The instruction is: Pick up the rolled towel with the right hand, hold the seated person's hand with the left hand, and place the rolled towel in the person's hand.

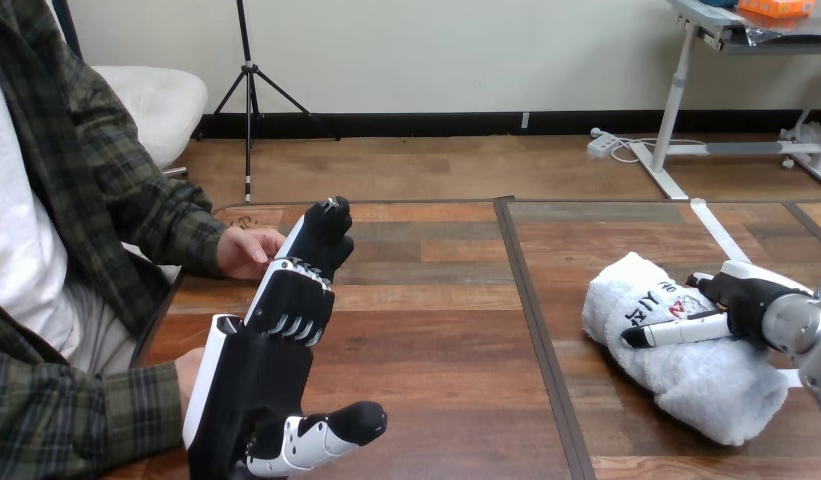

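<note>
Head view: both hands staged, nothing gripped yet.
Right hand (pixel 746 300) lies straight-fingered on the rolled towel (pixel 686 385), which sits on the table (pixel 436 330) at right: pre-grasp, I'd say. Left hand (pixel 251 380) is wide open, held nearly still beside the person's hand (pixel 248 250).

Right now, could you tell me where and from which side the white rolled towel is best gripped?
Probably across the middle of the white rolled towel, from above and from its right side, where the right hand rests. The roll lies flat and slanted, its rounded sides exposed.
</note>
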### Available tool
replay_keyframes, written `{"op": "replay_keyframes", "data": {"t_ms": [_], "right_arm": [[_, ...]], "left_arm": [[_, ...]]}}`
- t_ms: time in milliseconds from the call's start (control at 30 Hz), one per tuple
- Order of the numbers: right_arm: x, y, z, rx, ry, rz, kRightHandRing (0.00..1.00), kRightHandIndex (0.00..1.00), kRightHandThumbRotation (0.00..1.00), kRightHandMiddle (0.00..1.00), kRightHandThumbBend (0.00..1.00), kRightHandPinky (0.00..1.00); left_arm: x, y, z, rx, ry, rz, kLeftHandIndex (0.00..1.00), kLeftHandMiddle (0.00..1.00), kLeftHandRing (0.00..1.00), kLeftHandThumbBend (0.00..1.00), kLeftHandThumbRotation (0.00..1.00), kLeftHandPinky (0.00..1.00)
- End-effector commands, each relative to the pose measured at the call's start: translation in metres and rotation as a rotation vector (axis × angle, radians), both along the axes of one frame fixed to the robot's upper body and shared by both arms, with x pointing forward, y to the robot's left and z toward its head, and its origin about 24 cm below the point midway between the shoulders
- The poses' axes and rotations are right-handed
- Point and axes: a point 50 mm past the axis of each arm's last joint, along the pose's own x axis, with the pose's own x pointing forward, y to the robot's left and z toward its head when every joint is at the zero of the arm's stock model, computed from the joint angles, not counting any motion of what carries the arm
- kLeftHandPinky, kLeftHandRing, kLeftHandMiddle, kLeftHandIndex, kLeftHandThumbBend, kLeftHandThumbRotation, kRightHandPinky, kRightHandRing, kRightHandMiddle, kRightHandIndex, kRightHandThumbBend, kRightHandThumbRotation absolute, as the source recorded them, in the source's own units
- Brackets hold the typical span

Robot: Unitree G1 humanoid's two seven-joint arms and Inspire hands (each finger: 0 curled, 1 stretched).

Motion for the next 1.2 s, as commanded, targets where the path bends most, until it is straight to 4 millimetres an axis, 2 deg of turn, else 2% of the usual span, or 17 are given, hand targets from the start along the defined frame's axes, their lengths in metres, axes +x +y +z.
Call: {"op": "replay_keyframes", "data": {"t_ms": [0, 533, 733, 800, 1033, 1067, 1167], "right_arm": [[-0.014, 0.015, -0.031, 0.023, 0.082, -0.004, 0.9, 1.0, 0.58, 0.94, 1.0, 0.82], [-0.016, 0.031, -0.045, -0.085, 0.098, 0.025, 0.92, 0.99, 0.59, 0.97, 1.0, 0.83], [-0.017, 0.035, -0.048, -0.12, 0.039, 0.026, 0.9, 0.95, 0.54, 0.94, 1.0, 0.79], [-0.017, 0.036, -0.049, -0.133, 0.018, 0.024, 0.86, 0.89, 0.51, 0.91, 1.0, 0.73], [-0.016, 0.037, -0.049, -0.066, -0.046, -0.019, 0.77, 0.81, 0.42, 0.83, 1.0, 0.64], [-0.016, 0.037, -0.049, -0.05, -0.055, -0.029, 0.72, 0.77, 0.36, 0.78, 1.0, 0.6], [-0.016, 0.037, -0.048, -0.02, -0.081, -0.041, 0.66, 0.72, 0.29, 0.72, 1.0, 0.55]], "left_arm": [[0.005, -0.003, 0.015, -0.003, -0.084, -0.015, 0.92, 0.95, 0.96, 1.0, 0.48, 0.96], [0.001, 0.0, 0.02, 0.011, -0.1, 0.011, 0.92, 0.94, 0.95, 1.0, 0.49, 0.93], [0.0, 0.001, 0.022, 0.013, -0.1, 0.025, 0.91, 0.94, 0.94, 1.0, 0.49, 0.91], [-0.001, 0.001, 0.022, 0.014, -0.1, 0.023, 0.91, 0.93, 0.94, 1.0, 0.49, 0.91], [-0.001, 0.002, 0.024, 0.014, -0.093, 0.023, 0.91, 0.94, 0.94, 1.0, 0.49, 0.91], [-0.001, 0.002, 0.024, 0.013, -0.093, 0.023, 0.91, 0.93, 0.94, 1.0, 0.48, 0.91], [-0.001, 0.002, 0.024, 0.013, -0.094, 0.023, 0.91, 0.93, 0.94, 1.0, 0.48, 0.92]]}}
